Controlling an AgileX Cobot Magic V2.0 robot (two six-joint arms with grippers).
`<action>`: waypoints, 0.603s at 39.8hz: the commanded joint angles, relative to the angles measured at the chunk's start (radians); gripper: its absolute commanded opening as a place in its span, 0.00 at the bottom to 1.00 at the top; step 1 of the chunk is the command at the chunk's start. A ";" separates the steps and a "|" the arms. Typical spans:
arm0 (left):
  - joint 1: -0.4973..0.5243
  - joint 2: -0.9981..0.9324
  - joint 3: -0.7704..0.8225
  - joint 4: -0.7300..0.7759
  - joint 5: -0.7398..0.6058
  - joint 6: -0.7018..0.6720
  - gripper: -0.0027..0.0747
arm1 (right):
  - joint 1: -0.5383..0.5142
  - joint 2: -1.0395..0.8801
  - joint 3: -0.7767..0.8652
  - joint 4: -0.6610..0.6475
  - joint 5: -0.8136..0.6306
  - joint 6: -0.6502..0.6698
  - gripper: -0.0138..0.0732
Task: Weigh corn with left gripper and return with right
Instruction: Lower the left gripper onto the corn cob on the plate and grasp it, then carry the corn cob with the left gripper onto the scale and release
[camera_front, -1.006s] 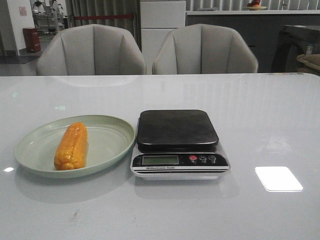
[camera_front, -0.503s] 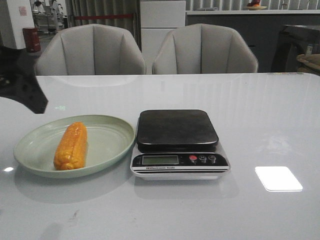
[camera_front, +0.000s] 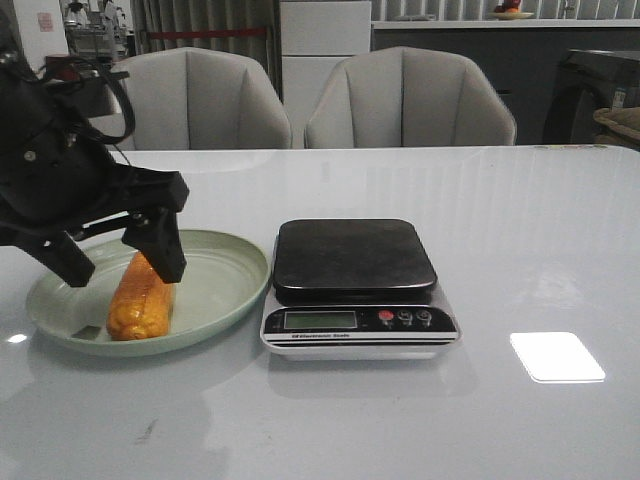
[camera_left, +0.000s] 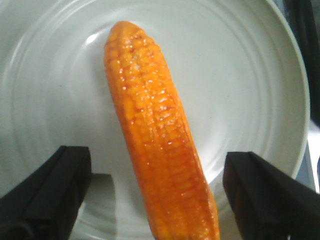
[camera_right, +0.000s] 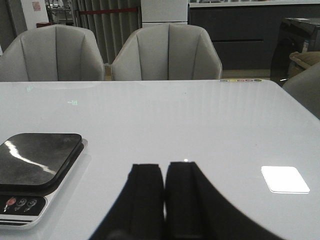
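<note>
One corn (camera_front: 141, 297) cob lies lengthwise in the green plate (camera_front: 215, 291) near the table's (camera_front: 520, 230) left edge, beside the scale (camera_front: 357, 285) at the centre. Your left gripper (camera_front: 117, 262) hangs over the plate with its fingers (camera_left: 52, 192) spread wide, one on either side of the cob and not touching it. Your right gripper (camera_right: 164, 187) sits well above the table toward the near right edge, fingers pressed together, holding nothing.

Soft indoor light; a bright glare patch on the glossy table (camera_front: 557, 357); focus slightly soft.
</note>
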 joint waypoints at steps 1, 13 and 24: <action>-0.007 -0.002 -0.031 -0.029 -0.020 -0.008 0.78 | -0.002 -0.018 0.011 -0.010 -0.085 -0.007 0.36; -0.007 0.031 -0.104 -0.056 0.035 -0.004 0.26 | -0.002 -0.018 0.011 -0.010 -0.085 -0.007 0.36; -0.086 0.035 -0.254 -0.099 0.061 -0.002 0.19 | -0.002 -0.018 0.011 -0.010 -0.085 -0.007 0.36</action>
